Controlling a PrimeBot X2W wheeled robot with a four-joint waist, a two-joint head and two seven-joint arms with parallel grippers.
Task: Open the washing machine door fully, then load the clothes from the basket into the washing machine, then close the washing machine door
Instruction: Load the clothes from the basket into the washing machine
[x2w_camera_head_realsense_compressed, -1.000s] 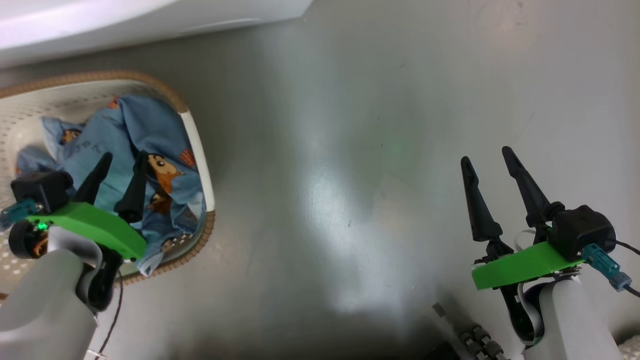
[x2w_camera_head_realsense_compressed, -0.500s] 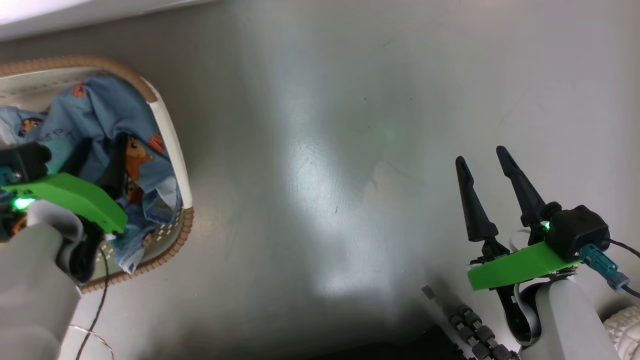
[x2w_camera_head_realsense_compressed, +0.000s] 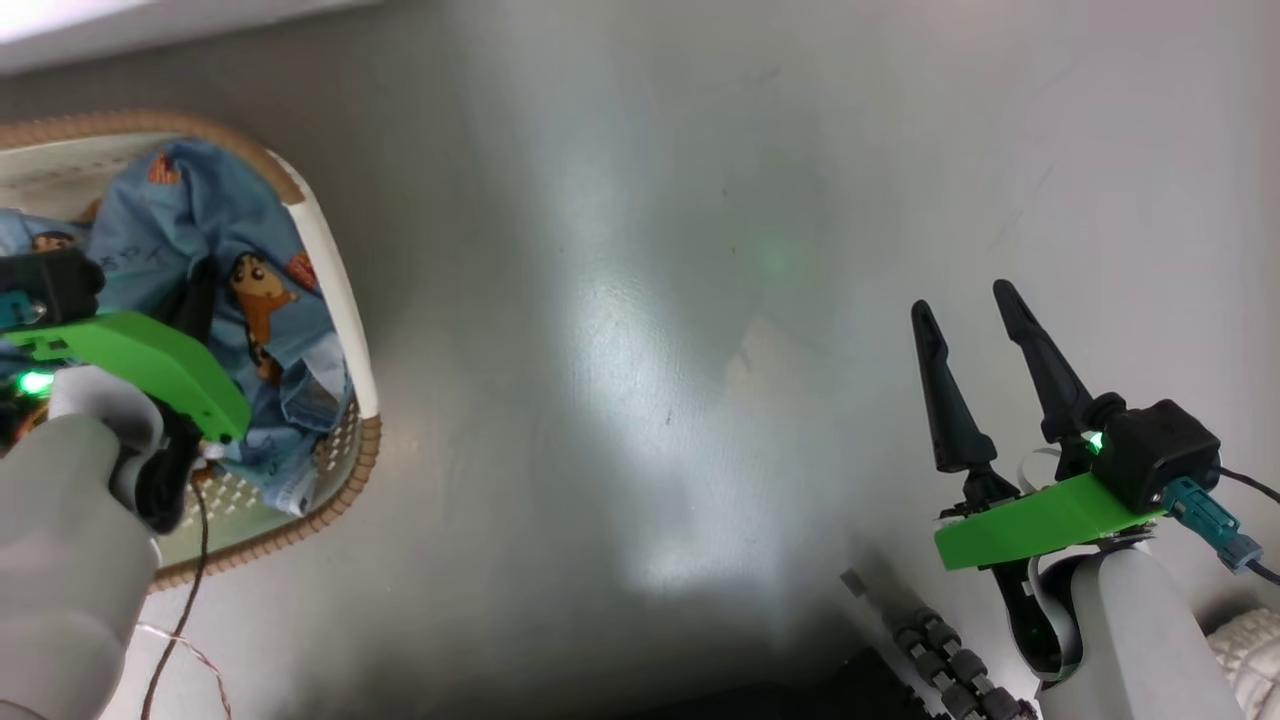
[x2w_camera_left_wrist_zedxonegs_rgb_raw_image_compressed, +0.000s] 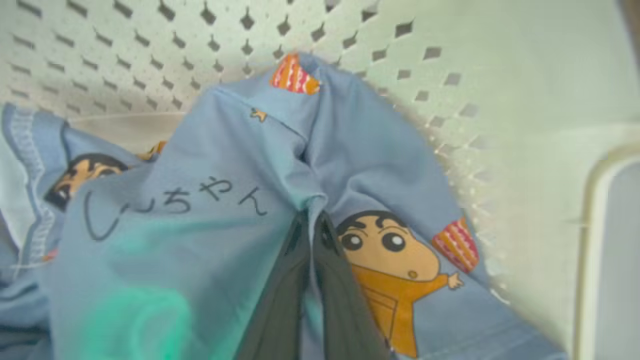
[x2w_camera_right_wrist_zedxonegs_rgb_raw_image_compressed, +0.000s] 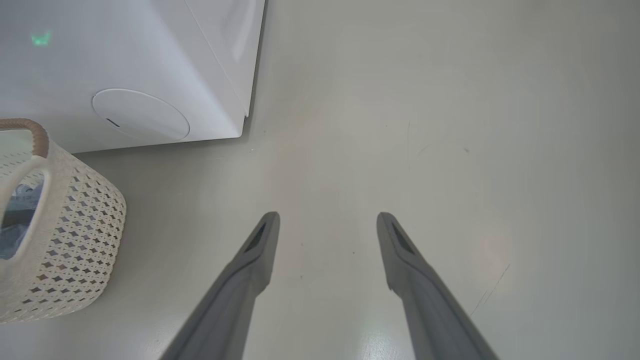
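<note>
Pinching a fold of the clothes (x2w_camera_left_wrist_zedxonegs_rgb_raw_image_compressed: 200, 165) with the left gripper (x2w_camera_left_wrist_zedxonegs_rgb_raw_image_compressed: 311, 225): both dark fingers pressed together, light blue fabric bunched at their tips, just beside a printed cartoon boy in an orange top. Heaped inside the basket (x2w_camera_head_realsense_compressed: 335, 290), against the perforated cream wall and up to the white handle on the side nearer the middle of the floor (x2w_camera_head_realsense_compressed: 650, 300). Brown woven-look rim curving round above and below that handle. Over the near part of the pile in the head view, a green wrist bracket (x2w_camera_head_realsense_compressed: 140, 360), with a thin cable (x2w_camera_head_realsense_compressed: 185, 580) trailing down past the basket's near corner. Behind the basket, along the floor's far-left edge, the white washing machine (x2w_camera_right_wrist_zedxonegs_rgb_raw_image_compressed: 125, 60), round flap (x2w_camera_right_wrist_zedxonegs_rgb_raw_image_compressed: 140, 114) low on its front, a narrow strip of floor between it and the basket. Bare, glossy grey floor across the middle, streaked with pale glare. Far right, hovering over the floor well apart from the basket, the right gripper (x2w_camera_head_realsense_compressed: 960, 297): fingers spread wide, nothing between them, tips pointing away from the robot.
</note>
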